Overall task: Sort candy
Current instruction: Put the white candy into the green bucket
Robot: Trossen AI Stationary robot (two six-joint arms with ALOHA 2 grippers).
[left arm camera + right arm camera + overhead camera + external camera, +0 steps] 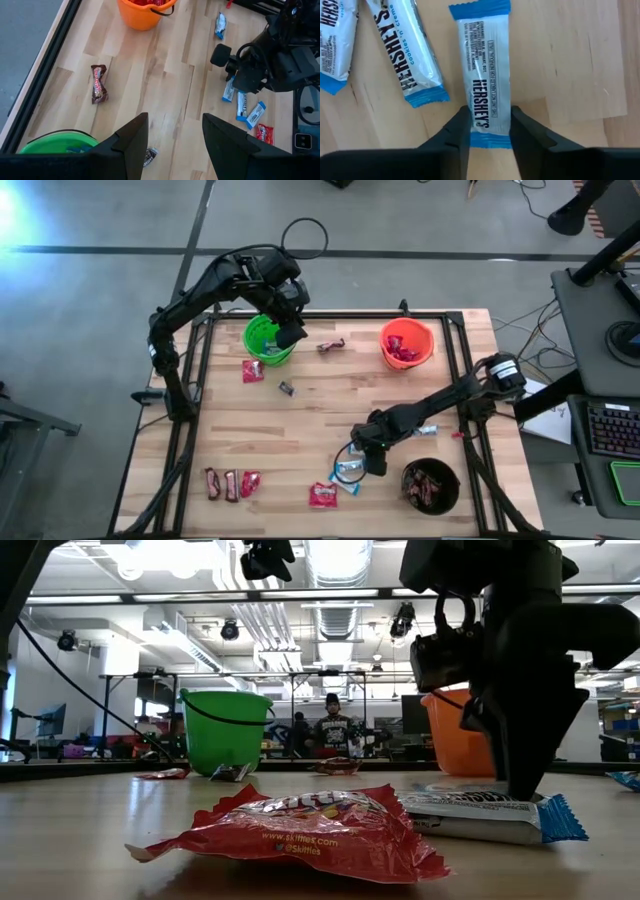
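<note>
My right gripper (pixel 490 135) is down at the table's near right and shut on a light-blue-and-white bar (pixel 485 65) that lies flat on the wood. Two more such bars (pixel 405 55) lie beside it. My left gripper (pixel 175 145) hangs open above the green bucket (pixel 262 340) at the far left, with nothing between its fingers. More candy lies scattered: a red packet (pixel 322 496) near the front edge, a dark brown bar (pixel 331 346) between the green and orange buckets, and wrapped pieces (pixel 230 483) at the near left. My right gripper pinches the bar's two long sides (pixel 490 127) between its two fingers, close to one blue end. The fingers come from above, pointing steeply down, and stand across the bar's width. The bar lies flat on the table.
An orange bucket (pixel 407 345) with red packets stands at the far right, and a black bucket (pixel 430 485) with dark candy at the near right, close to my right arm. Another red packet (pixel 253 371) and a small dark candy (pixel 286 388) lie before the green bucket.
</note>
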